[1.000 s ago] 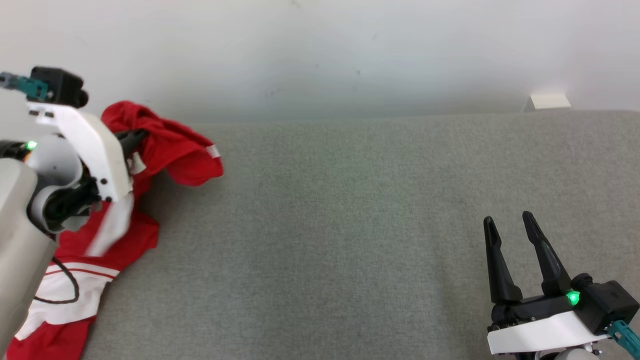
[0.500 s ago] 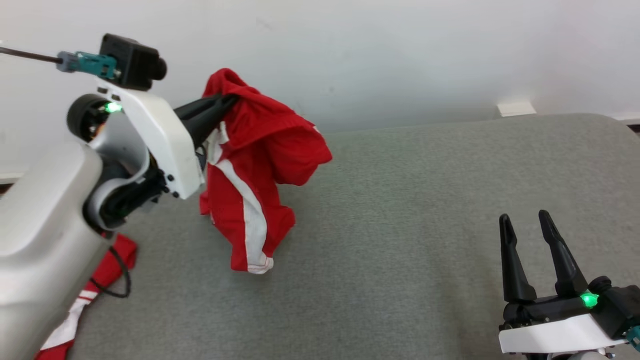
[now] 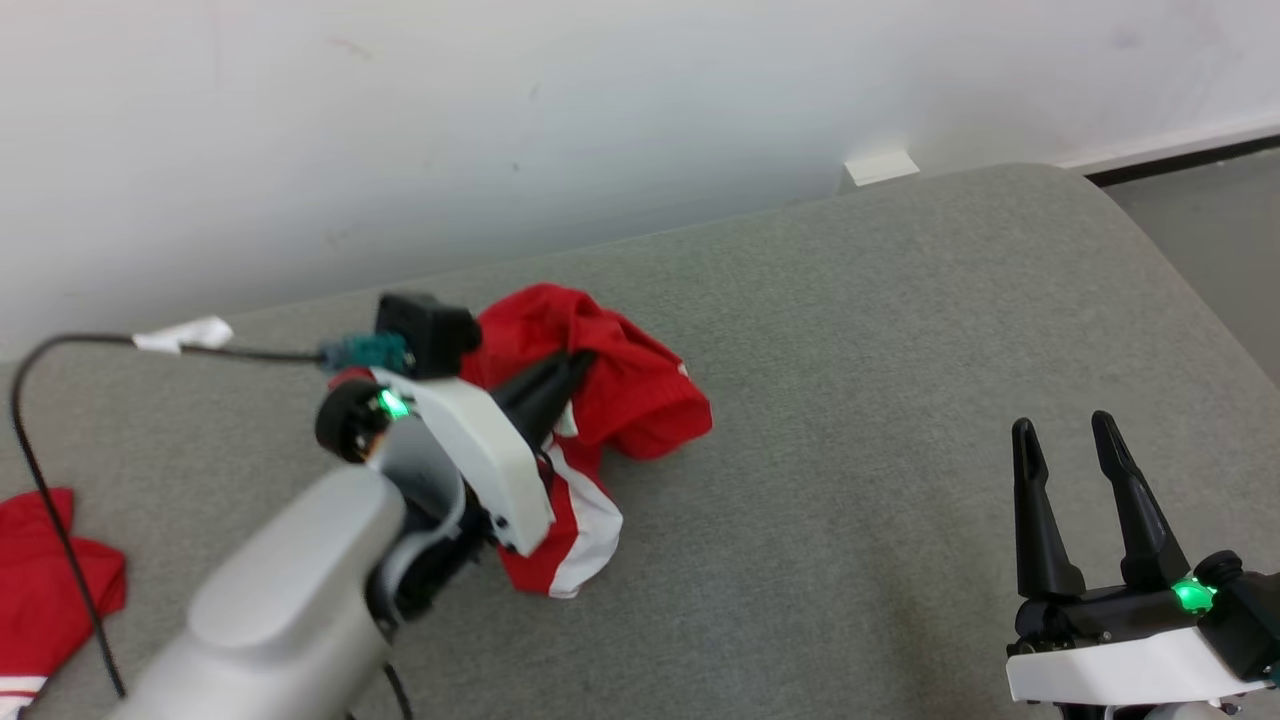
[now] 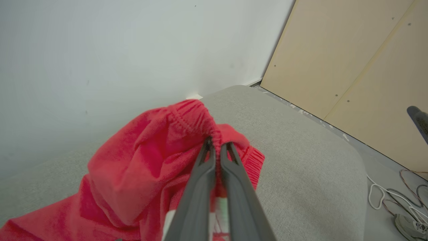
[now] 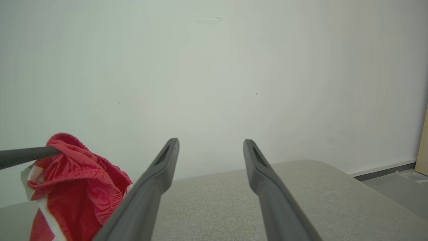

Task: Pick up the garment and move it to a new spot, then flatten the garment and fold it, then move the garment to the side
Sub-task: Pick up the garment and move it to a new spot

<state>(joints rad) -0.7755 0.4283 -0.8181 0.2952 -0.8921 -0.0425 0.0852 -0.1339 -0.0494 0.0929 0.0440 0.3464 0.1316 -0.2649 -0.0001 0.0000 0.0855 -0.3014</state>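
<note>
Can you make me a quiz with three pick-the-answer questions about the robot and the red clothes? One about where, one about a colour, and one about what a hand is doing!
1. Where is the red garment that the left hand pinches?
A on the floor
B over the grey cushion
C in a basket

2. What colour is its stripe?
A blue
B yellow
C white

3. How is the right hand?
A open and empty
B shut on the garment
C shut on a sock

Answers:
1 B, the cloth bunches above the grey padding.
2 C, a white band runs down the red cloth.
3 A, its two fingers stand apart with nothing between.
</note>
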